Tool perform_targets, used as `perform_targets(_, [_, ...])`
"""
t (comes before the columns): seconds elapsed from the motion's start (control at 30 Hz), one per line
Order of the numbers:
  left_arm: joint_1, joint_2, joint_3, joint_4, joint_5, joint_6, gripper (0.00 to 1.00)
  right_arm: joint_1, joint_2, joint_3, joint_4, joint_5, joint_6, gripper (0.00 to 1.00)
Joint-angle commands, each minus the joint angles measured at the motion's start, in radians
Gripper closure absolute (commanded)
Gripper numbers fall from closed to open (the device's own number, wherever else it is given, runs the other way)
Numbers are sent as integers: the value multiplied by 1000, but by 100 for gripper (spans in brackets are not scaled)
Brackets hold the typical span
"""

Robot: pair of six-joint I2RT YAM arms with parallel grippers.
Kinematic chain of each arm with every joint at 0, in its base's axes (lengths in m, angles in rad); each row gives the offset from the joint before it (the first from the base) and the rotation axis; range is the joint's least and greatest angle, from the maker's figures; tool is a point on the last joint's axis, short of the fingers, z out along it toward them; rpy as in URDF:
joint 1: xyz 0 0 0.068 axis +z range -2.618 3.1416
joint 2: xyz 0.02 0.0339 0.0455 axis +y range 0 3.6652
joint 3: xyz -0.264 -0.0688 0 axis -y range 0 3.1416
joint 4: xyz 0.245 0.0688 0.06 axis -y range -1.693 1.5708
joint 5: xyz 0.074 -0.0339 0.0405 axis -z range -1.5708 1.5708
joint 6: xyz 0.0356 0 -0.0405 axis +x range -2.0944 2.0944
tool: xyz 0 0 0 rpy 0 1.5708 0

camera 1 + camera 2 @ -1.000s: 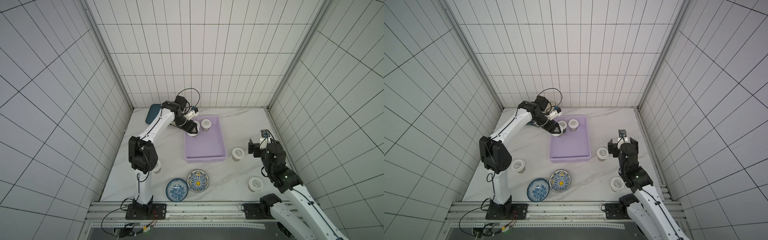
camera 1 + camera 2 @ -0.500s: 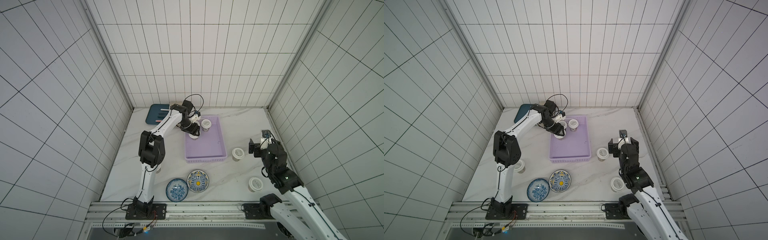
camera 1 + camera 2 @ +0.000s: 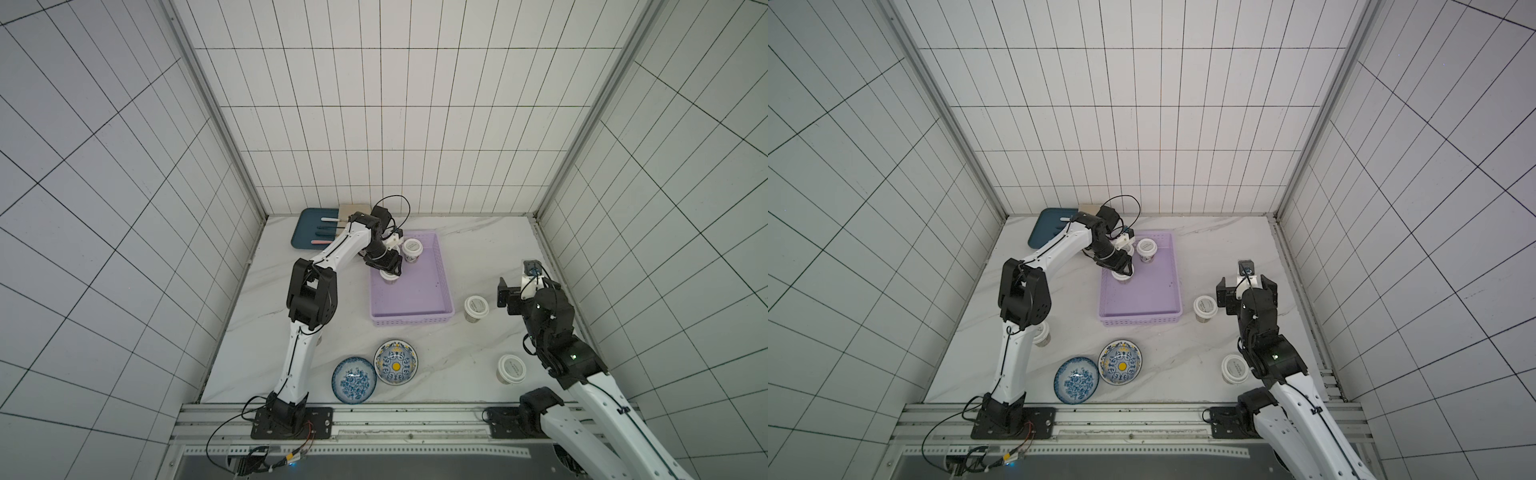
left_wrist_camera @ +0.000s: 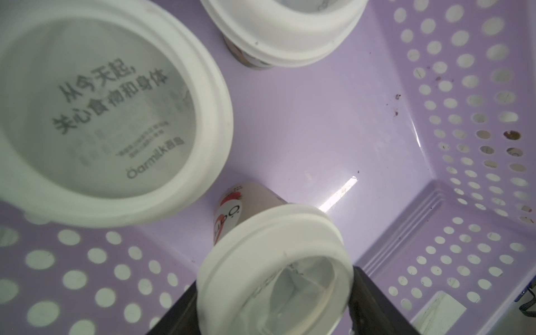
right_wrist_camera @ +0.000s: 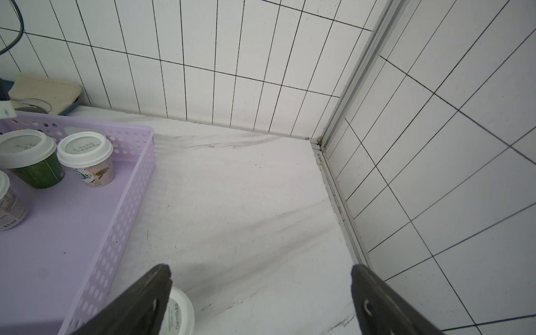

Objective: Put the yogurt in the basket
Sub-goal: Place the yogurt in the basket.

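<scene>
A blue bowl (image 3: 354, 380) and a yellow-centred bowl (image 3: 395, 362) sit at lower centre in both top views; one yogurt cup (image 3: 511, 369) stands at lower right, another cup (image 3: 1042, 333) is partly hidden behind the left arm (image 3: 1013, 361); the right gripper (image 3: 1246, 296), spread wide, hangs just beside a third cup (image 3: 476, 308), right of the lilac basket (image 3: 411, 321); in the basket's upper left part the left gripper (image 3: 390, 270) pinches a held yogurt cup (image 4: 275, 269), near a green cup (image 5: 32, 171) and a beige cup (image 5: 87, 171); a dark blue tray (image 3: 309, 232) lies beyond.

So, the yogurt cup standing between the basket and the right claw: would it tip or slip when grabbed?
Pushed high, the yogurt cup would probably tip: its lid is wider than its tapering body. Gripped under that overhanging lid, it likely won't slip. Small, so probably light.
</scene>
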Motion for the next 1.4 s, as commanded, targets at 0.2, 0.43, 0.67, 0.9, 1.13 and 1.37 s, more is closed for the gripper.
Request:
perform_targets(0.2, [-7,37,37,27,-26,-13,27,8,-16,-28,25,19,-9,1])
perform_targets(0.43, [-8,12,37,30,-34,-24,19,10,-21,-29,28,22,-9,1])
perform_targets(0.67, [-11,-36,36,29,-50,-33,10,10,-26,-31,30,24,-9,1])
perform_targets(0.9, [-11,-124,22,31,-62,-57,3,11,-26,-31,30,25,-11,1])
perform_targets(1.13, [-8,-242,-31,57,-35,-118,2,12,-20,-28,22,26,-3,1])
perform_targets(1.37, [3,-402,-153,117,-39,-152,2,11,-10,-19,5,30,8,1])
